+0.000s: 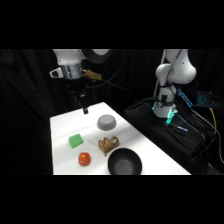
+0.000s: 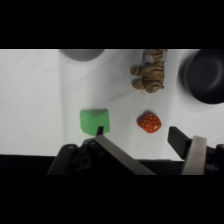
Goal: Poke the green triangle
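Overhead, tool [image 1: 85, 109] open-fingered above the table's far end, green triangle [image 1: 76, 141] nearer.

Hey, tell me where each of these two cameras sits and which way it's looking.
Side view: fixed beside the table, looking across and down; shows part of the arm and the gripper above the far end.
Wrist view: on the arm's wrist, looking down past the gripper; its fingers are apart.
Shared: green triangle, red-orange ball, tiger toy, black bowl.

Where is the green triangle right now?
In the side view, the green triangle lies flat near the table's left edge, just above the red-orange ball and left of the striped toy tiger.
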